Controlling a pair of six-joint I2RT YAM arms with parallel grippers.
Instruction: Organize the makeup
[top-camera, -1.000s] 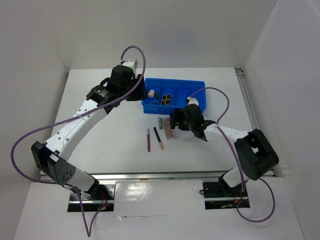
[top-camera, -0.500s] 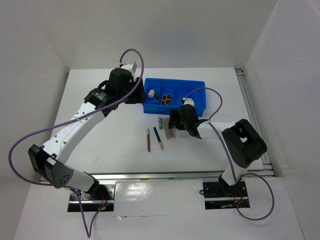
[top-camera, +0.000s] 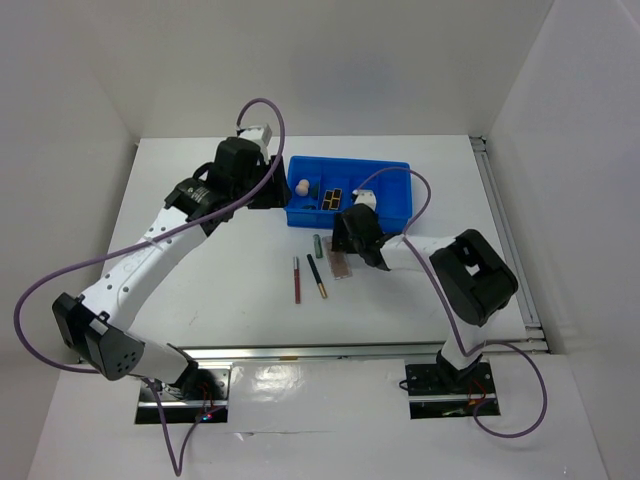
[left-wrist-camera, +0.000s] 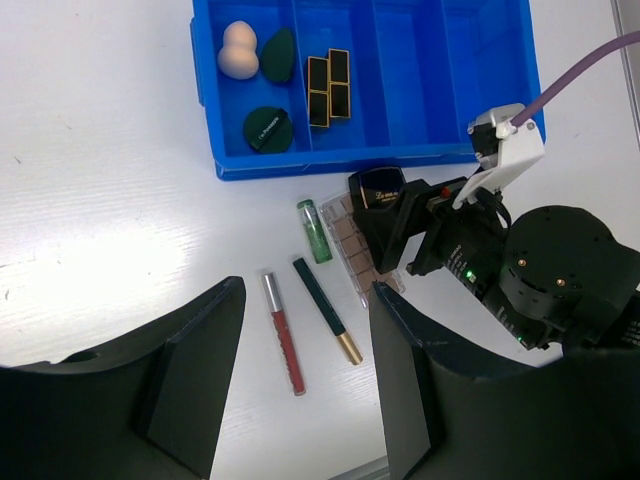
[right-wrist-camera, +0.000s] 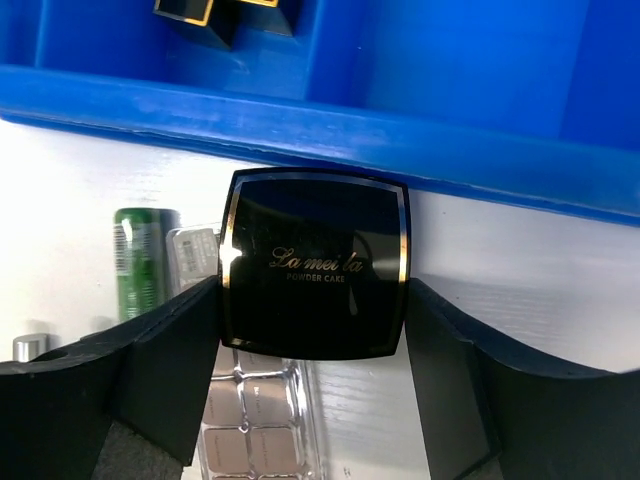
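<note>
Tabletop, white, seen from above with two robot arms bolted at its near edge. The left arm stretches in a long diagonal from its base at the lower left to the left end of a blue bin, wrist held high and looking down. The left jaws stand wide apart with nothing between them. The right arm rises from its base at the lower right, folds sharply at the elbow and runs its forearm low and leftward to just in front of the bin. The right jaws are closed against both sides of the black square compact. The compact sits over the top end of the pinkish palette, just outside the bin's near wall; whether the two touch cannot be told. The green tube lies just beside the palette. A red pencil and a dark pencil with a gold tip lie side by side nearer the arms. The bin's leftmost compartment holds the peach egg sponge, a teardrop dark green sponge and a round dark green sponge; the next holds the black-gold palettes.
</note>
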